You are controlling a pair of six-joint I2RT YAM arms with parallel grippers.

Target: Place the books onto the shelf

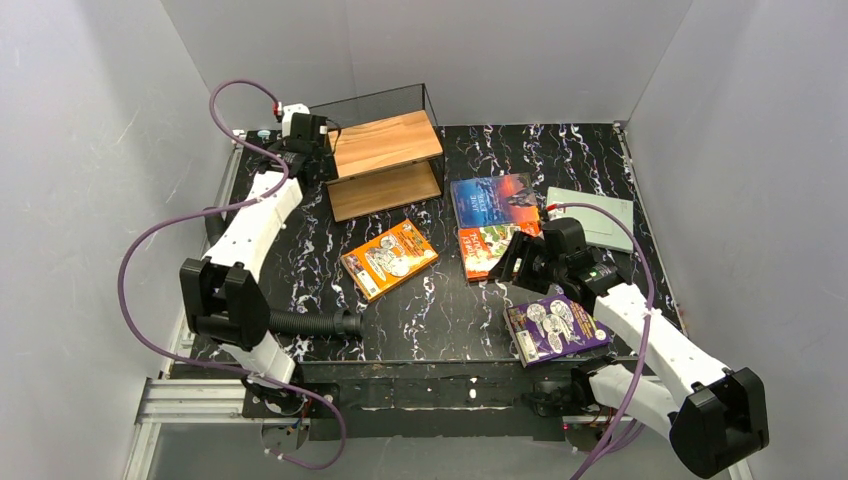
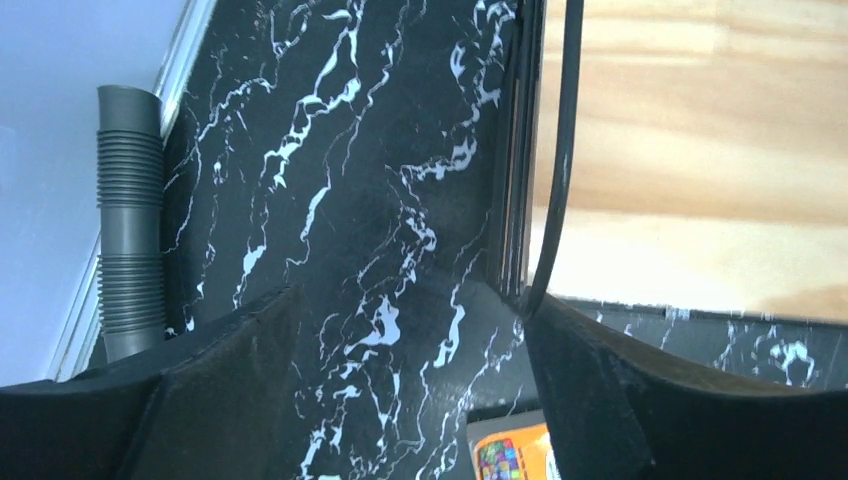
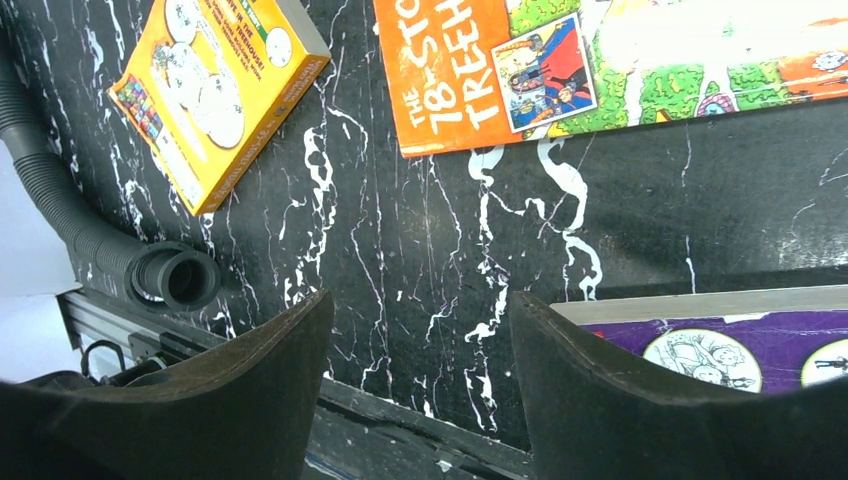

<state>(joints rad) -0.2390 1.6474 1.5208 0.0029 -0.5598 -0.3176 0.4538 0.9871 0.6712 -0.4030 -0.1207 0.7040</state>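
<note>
Status: 0 of 5 stowed, by the look of it. Table (image 1: 440,320), black marble top w/ white walls (image 1: 90,150) close on three sides, carries everything. Shelf (image 1: 385,165) stands far left: top board bare, visible part of lower board bare, open front facing the arms. All five books lie flat on the table. Blue book (image 1: 492,198) and red-green book (image 1: 487,250) sit right of centre, edges touching or slightly overlapped (cannot tell which). Grey-green book (image 1: 597,215) is just beside the blue one, near the right edge, partly hidden by the right arm (image 1: 650,330). Purple book (image 1: 555,328) is close to the near edge, one corner overlapped by that arm in the top view. Orange book (image 1: 388,258) lies alone mid-table, in front of the shelf. Remaining work, est.: five pick-and-place cycles. Left gripper (image 2: 410,300): claw apart, nothing between the fingers (image 2: 230,390), low over bare top at the shelf's left end, one tip at or against the black wire frame (image 2: 512,150) (contact not certain). Right gripper (image 3: 420,300): claw apart, empty, over the bare strip between red-green and purple books. Clearance: orange book has free top on all sides and a short run to the shelf front, so it is likely the easiest first pick. Blue/red-green pair offers free outer edges only. Purple book has little room toward the table lip. Grey hose (image 1: 310,322) lies across the near-left area, open end toward mid-table; keep sweeps off it.
</note>
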